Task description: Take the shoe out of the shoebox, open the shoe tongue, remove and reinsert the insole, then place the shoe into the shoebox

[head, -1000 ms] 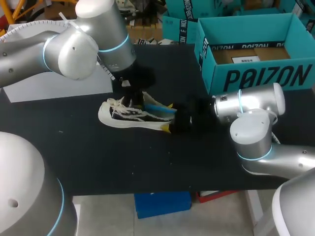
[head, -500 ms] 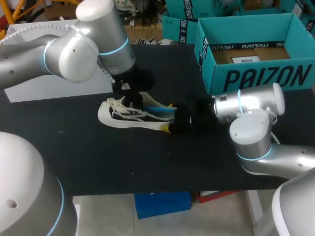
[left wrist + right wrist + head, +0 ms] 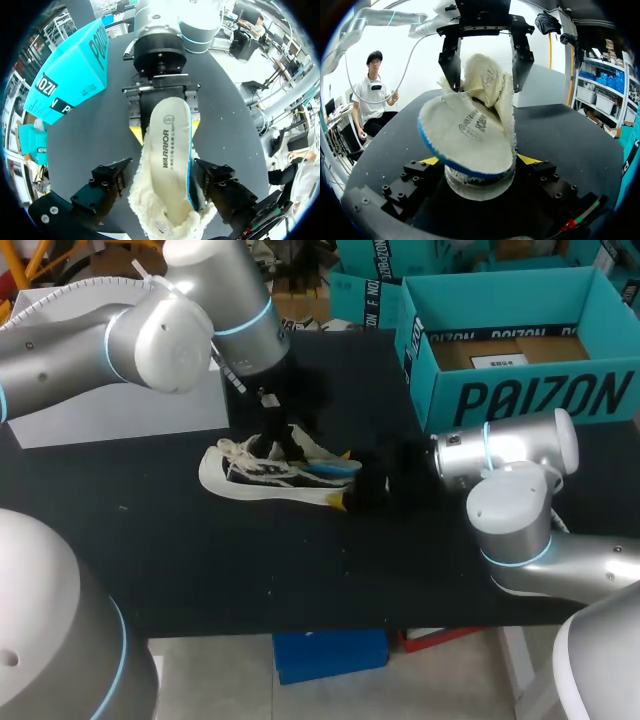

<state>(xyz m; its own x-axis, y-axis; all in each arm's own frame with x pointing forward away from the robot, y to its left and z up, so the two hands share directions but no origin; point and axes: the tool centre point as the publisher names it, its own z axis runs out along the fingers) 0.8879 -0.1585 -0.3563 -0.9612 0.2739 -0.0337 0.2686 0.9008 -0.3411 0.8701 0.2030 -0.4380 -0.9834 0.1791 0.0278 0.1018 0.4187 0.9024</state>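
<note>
A white shoe (image 3: 262, 472) with fleece lining stands upright on its sole on the black table, toe toward the left. Its blue-edged insole (image 3: 326, 466) rests in the opening, heel end sticking out; in the left wrist view the insole (image 3: 167, 150) lies along the inside. My left gripper (image 3: 284, 436) hangs over the shoe's middle, open, with its black fingers (image 3: 107, 182) standing either side of the shoe and holding nothing. My right gripper (image 3: 360, 486) is at the heel, its yellow tips pressed on both sides of the shoe (image 3: 477, 187). The teal shoebox (image 3: 520, 398) stands open at the back right.
A white board (image 3: 120, 418) lies at the table's back left, under my left arm. The shoebox (image 3: 70, 75) shows cardboard on its floor. The table's front edge runs close below the shoe, with bare black surface between them.
My left gripper has opened and let go of the insole, then lifted a little toward the back right. The insole has settled lower into the shoe. The right arm has not moved.
</note>
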